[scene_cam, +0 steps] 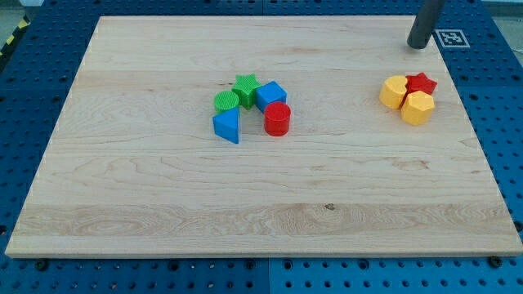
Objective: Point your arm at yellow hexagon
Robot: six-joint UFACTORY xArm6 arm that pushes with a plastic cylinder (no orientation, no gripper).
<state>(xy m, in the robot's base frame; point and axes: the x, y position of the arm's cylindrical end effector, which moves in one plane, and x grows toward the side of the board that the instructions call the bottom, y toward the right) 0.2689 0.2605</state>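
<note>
My tip point(418, 46) is resting at the counter's point(163, 204) upper right edge, well above the yellow hexagon point(417, 108), which is touching the red star point(422, 82) and another yellow block point(394, 91). No end effector fitted, so nothing is being grasped. Approach is remaining.

Wooden board point(163, 212), pale, on blue pegboard. Centre cluster: green star point(245, 84), green cylinder point(226, 101), blue cube point(270, 95), red cylinder point(277, 118), blue triangular block point(228, 125). Right cluster, touching: yellow hexagon point(417, 108), second yellow block point(394, 91), red star point(422, 82).
</note>
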